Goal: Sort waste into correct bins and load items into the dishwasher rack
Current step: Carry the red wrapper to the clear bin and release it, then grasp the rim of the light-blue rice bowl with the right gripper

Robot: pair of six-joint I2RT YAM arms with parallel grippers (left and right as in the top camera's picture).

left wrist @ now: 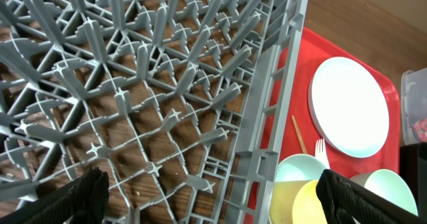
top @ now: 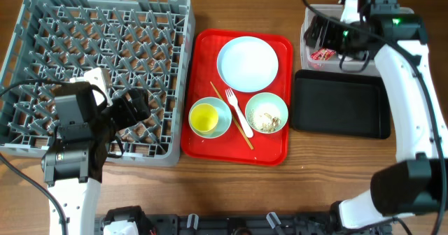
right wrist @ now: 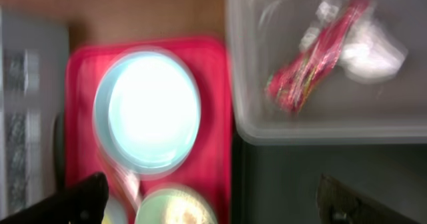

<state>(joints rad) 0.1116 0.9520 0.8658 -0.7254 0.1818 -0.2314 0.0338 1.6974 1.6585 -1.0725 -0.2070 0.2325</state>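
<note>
Wrapper [right wrist: 313, 57], red, is lying beside crumpled tissue [right wrist: 367, 47] inside clear tub [right wrist: 320, 132]; right claw [right wrist: 212, 179] is hovering above, spread wide and empty; left claw [left wrist: 212, 177] is gaping empty over grey rack [left wrist: 267, 117]; lifting straight clear before reaching for scrap-filled bowl [top: 267, 113] is looking wisest.

A robotics lab bench set up as a dish-clearing station is indicated: a wood-grain table [top: 231, 193] is viewed from above, with a left arm [top: 70, 158] and a right arm [top: 409, 88] mounted at its near edge. A grey dishwasher rack [top: 42, 25] is set at the far left corner. A red serving tray [top: 203, 60] with a white plate [top: 247, 63] is laid mid-bench, and a clear tub [top: 306, 50] and black tray [top: 339, 109] are placed by the right edge.
</note>
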